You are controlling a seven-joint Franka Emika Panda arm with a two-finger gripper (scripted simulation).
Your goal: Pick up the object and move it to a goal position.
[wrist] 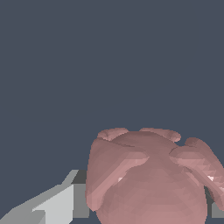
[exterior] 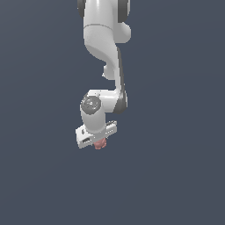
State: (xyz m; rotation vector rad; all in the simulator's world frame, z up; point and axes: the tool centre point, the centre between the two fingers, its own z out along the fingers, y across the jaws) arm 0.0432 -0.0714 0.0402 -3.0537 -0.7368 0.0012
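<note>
The object [exterior: 100,144] is a small lumpy reddish-pink blob that peeks out just below the white gripper [exterior: 98,138] in the exterior view. In the wrist view the object [wrist: 148,179] fills the space between the two fingers. One grey finger [wrist: 59,205] presses against one of its sides, and a sliver of the other finger shows at the opposite side. The gripper is shut on the object. The hand hides most of the object in the exterior view.
The white arm [exterior: 103,39] reaches down from the top of the exterior view. A plain dark blue-grey surface [exterior: 176,154] lies all around, with no other items in view.
</note>
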